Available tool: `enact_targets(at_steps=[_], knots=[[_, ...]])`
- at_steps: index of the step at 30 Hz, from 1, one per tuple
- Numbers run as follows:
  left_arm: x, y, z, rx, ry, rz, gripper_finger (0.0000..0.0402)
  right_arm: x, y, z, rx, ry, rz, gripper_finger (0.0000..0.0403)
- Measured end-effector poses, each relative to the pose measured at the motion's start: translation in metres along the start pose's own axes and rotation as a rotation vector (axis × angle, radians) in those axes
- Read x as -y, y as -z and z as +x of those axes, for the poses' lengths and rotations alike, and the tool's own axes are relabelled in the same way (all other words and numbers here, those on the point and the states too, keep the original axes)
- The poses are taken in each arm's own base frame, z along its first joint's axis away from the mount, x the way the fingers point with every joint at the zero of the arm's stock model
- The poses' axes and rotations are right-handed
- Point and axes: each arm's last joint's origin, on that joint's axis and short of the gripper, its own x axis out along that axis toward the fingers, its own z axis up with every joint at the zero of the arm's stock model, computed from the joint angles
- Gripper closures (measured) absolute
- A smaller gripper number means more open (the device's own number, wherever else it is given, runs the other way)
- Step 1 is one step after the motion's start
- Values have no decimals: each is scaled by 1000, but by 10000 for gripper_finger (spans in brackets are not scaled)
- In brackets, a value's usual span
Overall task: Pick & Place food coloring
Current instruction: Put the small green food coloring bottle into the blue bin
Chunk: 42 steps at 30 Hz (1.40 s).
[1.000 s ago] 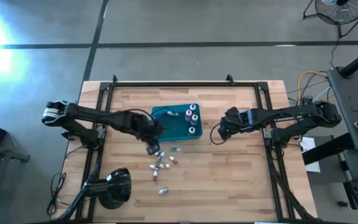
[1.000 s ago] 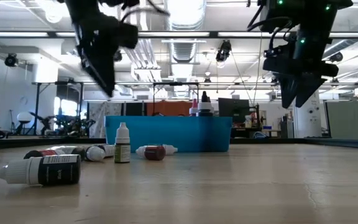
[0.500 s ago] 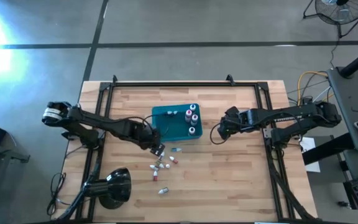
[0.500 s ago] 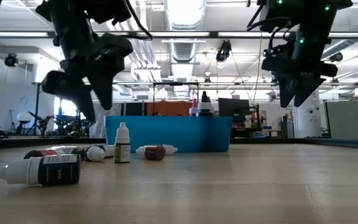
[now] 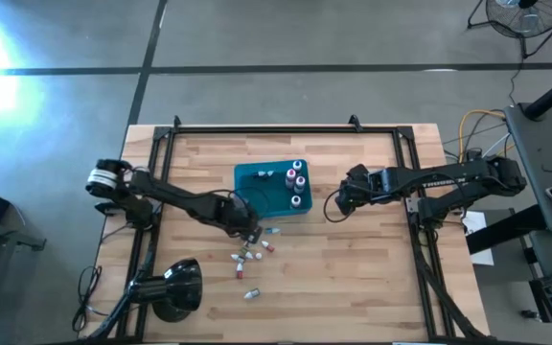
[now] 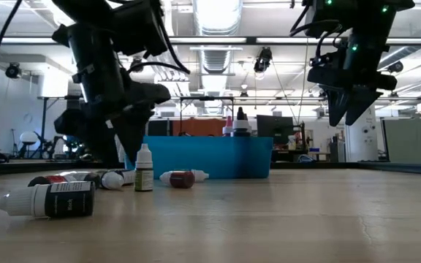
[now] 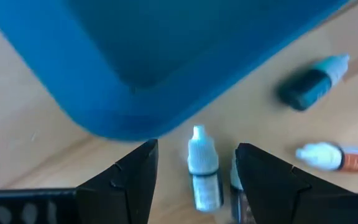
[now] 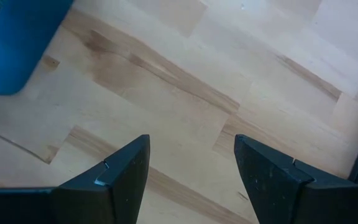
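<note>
- Since the earlier frames, the left end effector (image 5: 250, 234) has swung off the teal bin (image 5: 253, 196) and come down at the near edge of the loose food coloring bottles (image 5: 251, 254) on the counter (image 5: 353, 278); the right end effector (image 5: 337, 205) has kept its place.
- Left end effector: fingers (image 7: 129, 177) part open, nothing gripped between them, held low over the counter just beside the bin's corner (image 7: 114, 124).
- Target relation: a white-capped dropper bottle (image 7: 202, 167) lies on its side between the open fingers, directly ahead of the wrist. In the low view a different bottle (image 6: 144, 168) stands upright, so its long axis is vertical, with the end effector (image 6: 119, 139) just behind it.
- Neighbours: a second bottle (image 7: 236, 186) sits just beside the right-hand finger, largely hidden; a teal bottle (image 7: 312, 84) and a red-bodied one (image 7: 334, 157) lie on their sides farther off.
- Other food coloring: several bottles already stand in the bin (image 5: 296, 180); a dark one (image 6: 50, 199) lies on its side nearest the low camera.
- Right end effector (image 8: 191, 177): fingers apart and empty, hovering over bare counter on the far side of the bin, well apart from the loose bottles.
- Judgement: the left arm is much the nearer; the coming move probably calls for closing on the lying bottle without catching its neighbour.
</note>
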Motion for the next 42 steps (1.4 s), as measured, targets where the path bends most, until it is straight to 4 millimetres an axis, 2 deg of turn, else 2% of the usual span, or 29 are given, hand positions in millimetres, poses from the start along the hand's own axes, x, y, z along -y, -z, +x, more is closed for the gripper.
enact_targets(at_steps=[12,23,29,34,38,42], knots=[[2,1,13,-18,-37,-3,217,0,0,0,-1,-1,0,174],[1,2,15,-36,-47,8,337,0,1,1,-1,3,-2,175],[0,3,9,-96,-29,45,377,1,1,1,-1,4,0,175],[-1,-1,-5,-45,-9,56,385,1,1,2,-2,6,6,175],[-2,-2,-10,-27,-8,95,384,1,1,2,-1,5,6,175],[-4,1,-9,-98,-3,121,359,1,1,2,0,5,7,175]])
